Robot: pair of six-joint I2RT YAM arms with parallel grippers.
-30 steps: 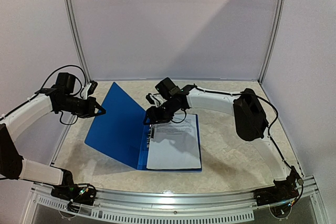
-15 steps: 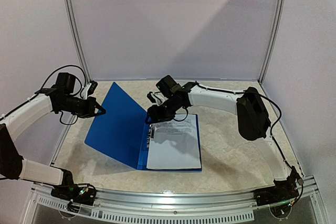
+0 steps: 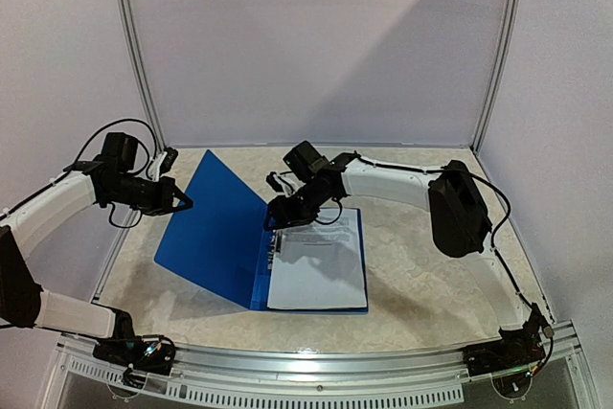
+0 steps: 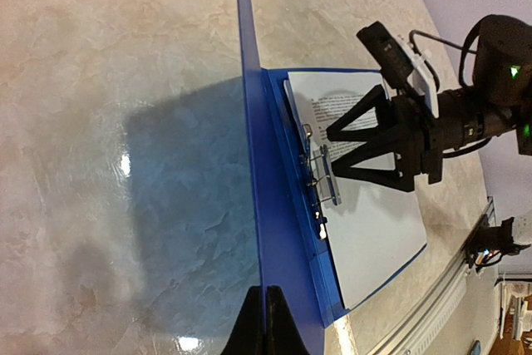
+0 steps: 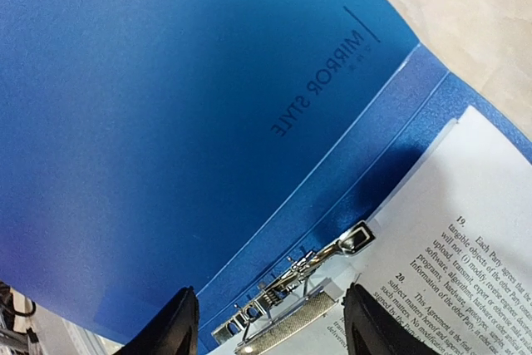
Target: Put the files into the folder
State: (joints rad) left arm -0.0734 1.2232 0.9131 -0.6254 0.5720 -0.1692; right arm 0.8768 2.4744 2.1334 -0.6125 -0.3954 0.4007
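The blue folder point(image 3: 215, 227) lies open on the table. Its cover stands tilted up to the left. My left gripper point(image 3: 182, 203) is shut on the cover's outer edge point(image 4: 249, 205) and holds it up. The white printed files point(image 3: 318, 265) lie in the folder's right half, their left edge by the metal clip point(image 5: 307, 288) at the spine. My right gripper point(image 3: 273, 222) is open just above the clip, one finger point(image 5: 170, 326) on each side of it. The clip lever looks raised. The files also show in the left wrist view point(image 4: 374, 230) and the right wrist view point(image 5: 465, 205).
White enclosure walls point(image 3: 316, 45) surround the beige marbled table point(image 3: 431, 275). An aluminium rail point(image 3: 316, 366) runs along the near edge. The cover's inside reads "MIRROR STYLE" point(image 5: 320, 81).
The right arm's elbow shifted slightly right and back; its gripper stays over the clip. The left gripper and the cover have not moved.
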